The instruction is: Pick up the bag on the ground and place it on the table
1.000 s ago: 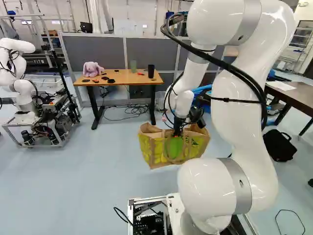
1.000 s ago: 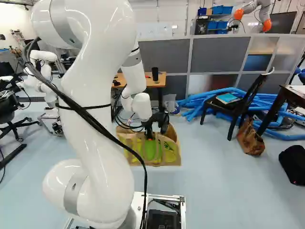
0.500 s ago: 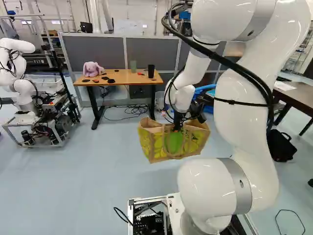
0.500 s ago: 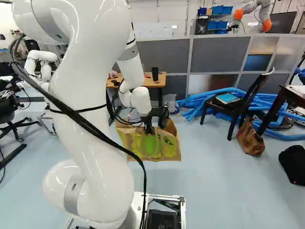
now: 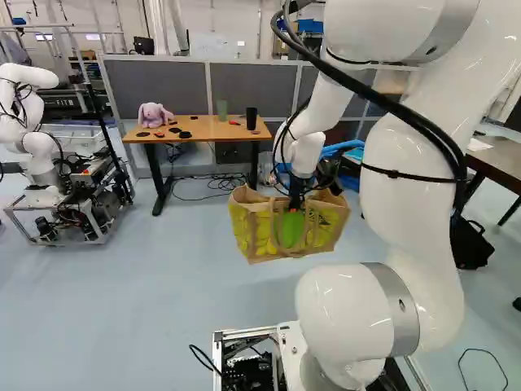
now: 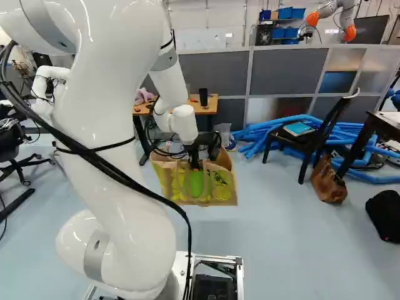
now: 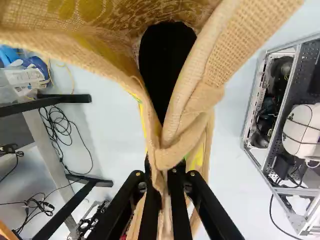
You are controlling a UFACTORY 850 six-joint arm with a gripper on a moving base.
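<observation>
Black and two-fingered, the gripper (image 5: 295, 207) is clamped on the woven rim of the bag (image 5: 262, 232), cloth pinched from both sides. Against the earlier frames, the arm has lifted and the bag has risen with it, hanging off the floor (image 5: 163, 326); the base has not moved. Sagging a little at the rim, the bag is coarse tan burlap with glossy yellow sides and a rounded green patch. The wooden table (image 5: 195, 129) stands beyond it, to its left in the left base view, its near dark leg (image 5: 254, 167) close to the bag's side. Pale blue floor runs back to the base. A plush toy (image 5: 153, 115) and a black cup (image 5: 251, 119) stand on the tabletop; smooth grey partition panels (image 6: 278, 72) rise behind.
</observation>
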